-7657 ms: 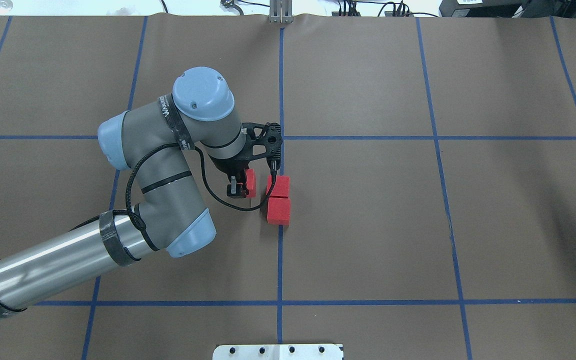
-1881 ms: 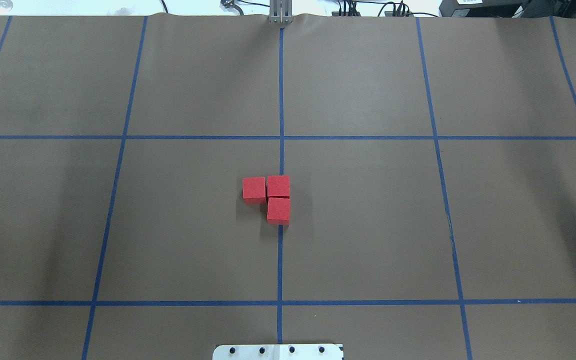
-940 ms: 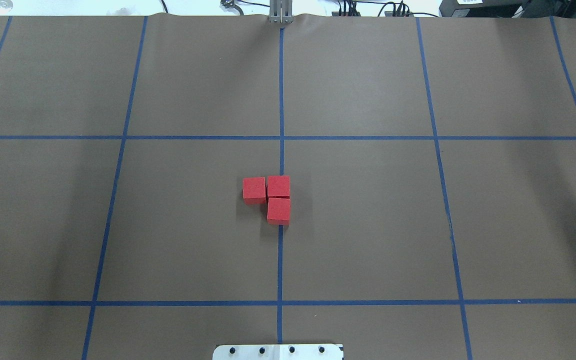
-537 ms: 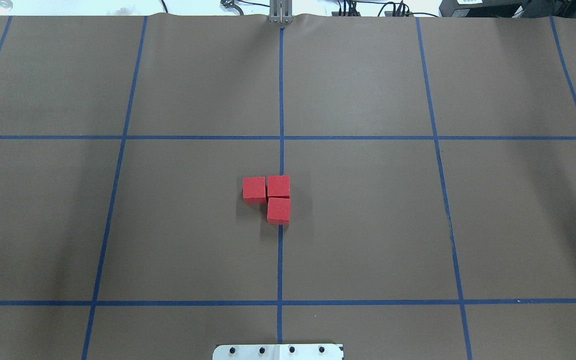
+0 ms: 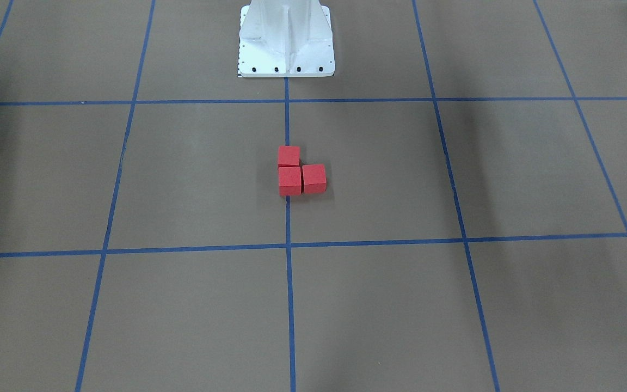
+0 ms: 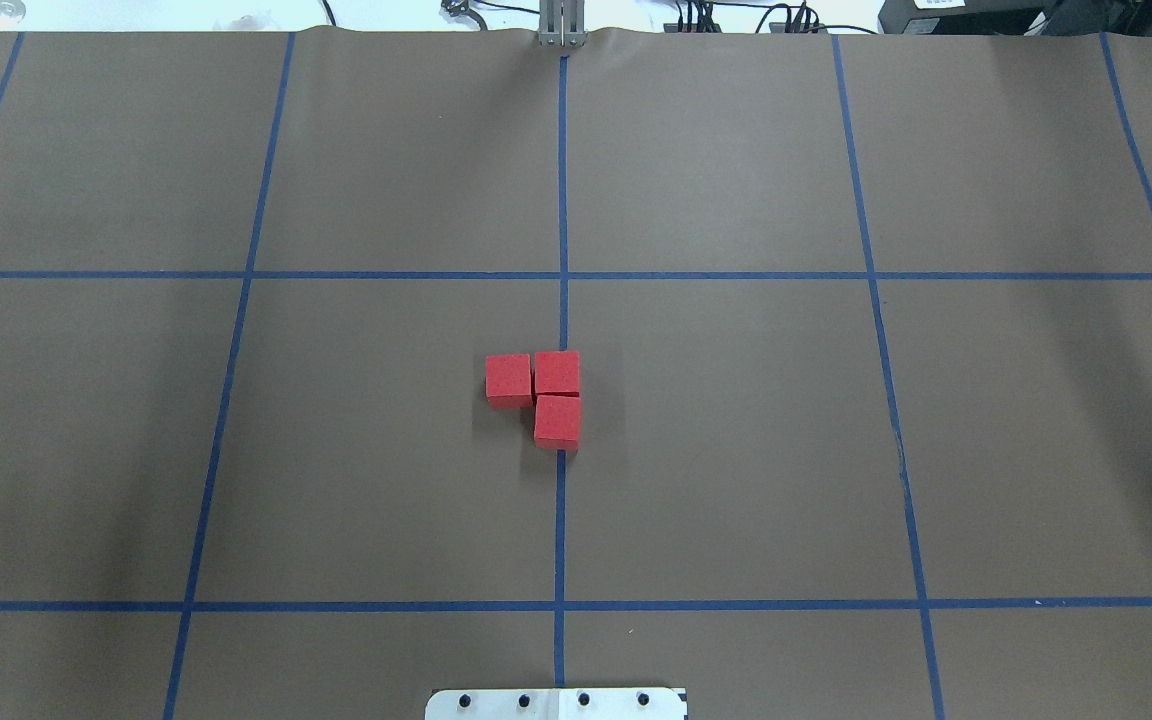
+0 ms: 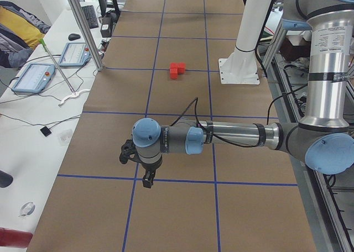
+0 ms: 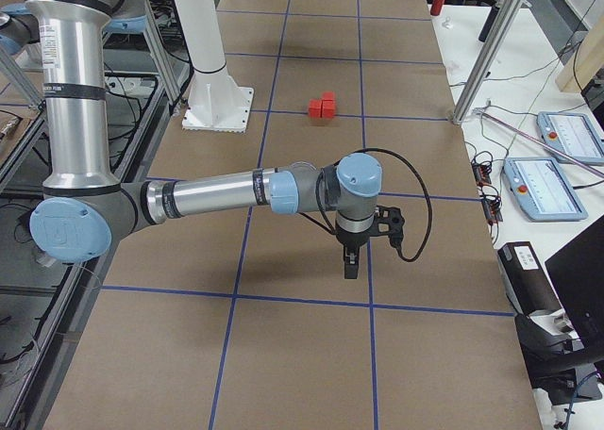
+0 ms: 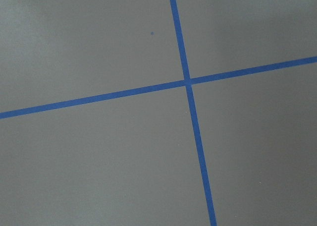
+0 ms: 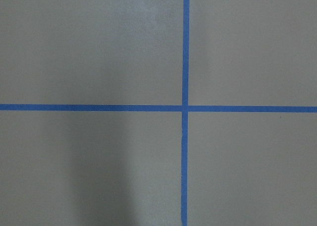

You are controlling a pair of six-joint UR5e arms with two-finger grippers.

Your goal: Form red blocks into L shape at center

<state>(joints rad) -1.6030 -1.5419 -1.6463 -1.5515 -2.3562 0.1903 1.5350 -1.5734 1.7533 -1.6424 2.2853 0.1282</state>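
Note:
Three red blocks lie touching in an L at the center of the brown floor [image 6: 736, 420], on the middle blue tape line [image 6: 560, 520]. In the overhead view they are a left block [image 6: 508, 379], a corner block [image 6: 557, 372] and a near block [image 6: 557, 421]. They also show in the front-facing view [image 5: 290, 180] and small in both side views [image 7: 177, 69] [image 8: 323, 106]. My left gripper [image 7: 146, 180] and my right gripper [image 8: 351, 265] hang far from the blocks, fingers down; I cannot tell whether they are open or shut. Neither holds a block.
The white robot base [image 5: 286, 38] stands behind the blocks on the robot's side. Both wrist views show only brown floor and crossing blue tape lines [image 9: 187, 81] [image 10: 184, 108]. Side tables with tablets [image 7: 33, 75] [image 8: 547, 185] lie beyond the floor's far edge.
Long ago my left arm stood over the blocks, its gripper at the left block. It has left the overhead view. The blocks have not moved in the last two seconds.

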